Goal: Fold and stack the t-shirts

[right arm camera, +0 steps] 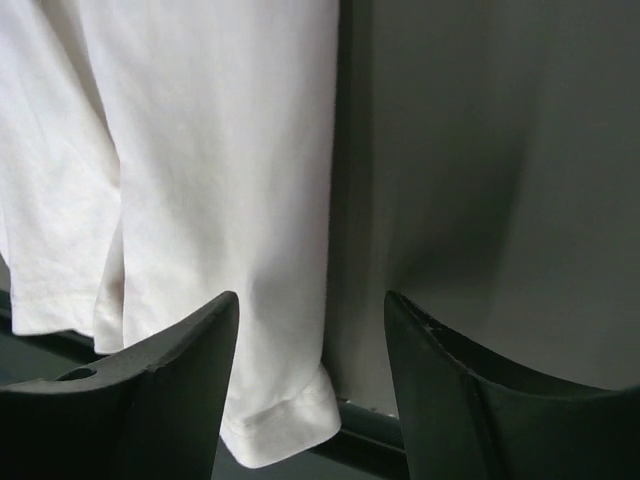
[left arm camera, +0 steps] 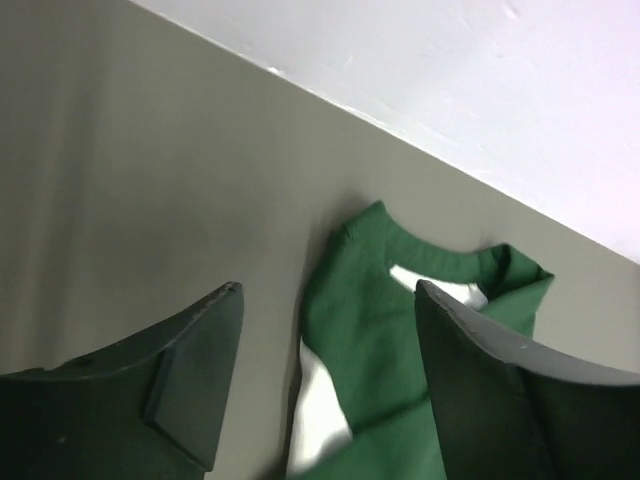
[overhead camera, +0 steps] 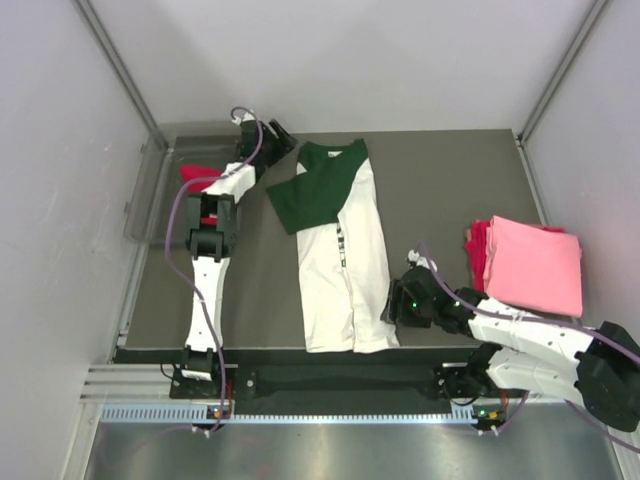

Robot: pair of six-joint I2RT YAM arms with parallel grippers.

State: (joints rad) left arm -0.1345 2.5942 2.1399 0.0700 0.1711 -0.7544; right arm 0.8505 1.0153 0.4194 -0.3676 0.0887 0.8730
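Note:
A white t-shirt with dark green sleeves (overhead camera: 345, 250) lies lengthwise on the dark table, folded narrow, its collar at the far end. My left gripper (overhead camera: 278, 138) hovers open by the collar. In the left wrist view the green collar and shoulder (left arm camera: 375, 330) show below the open left gripper (left arm camera: 328, 288), with nothing gripped. My right gripper (overhead camera: 392, 305) is open at the shirt's near right corner. The white hem corner (right arm camera: 285, 415) lies under the right gripper (right arm camera: 311, 297). A folded pink t-shirt (overhead camera: 535, 265) rests on a red one (overhead camera: 477, 250) at the right.
A clear plastic bin (overhead camera: 148, 190) stands at the far left with another red t-shirt (overhead camera: 198, 178) in it, partly hidden by my left arm. The table's near edge (right arm camera: 400, 440) runs just past the hem corner. White walls enclose the back and sides.

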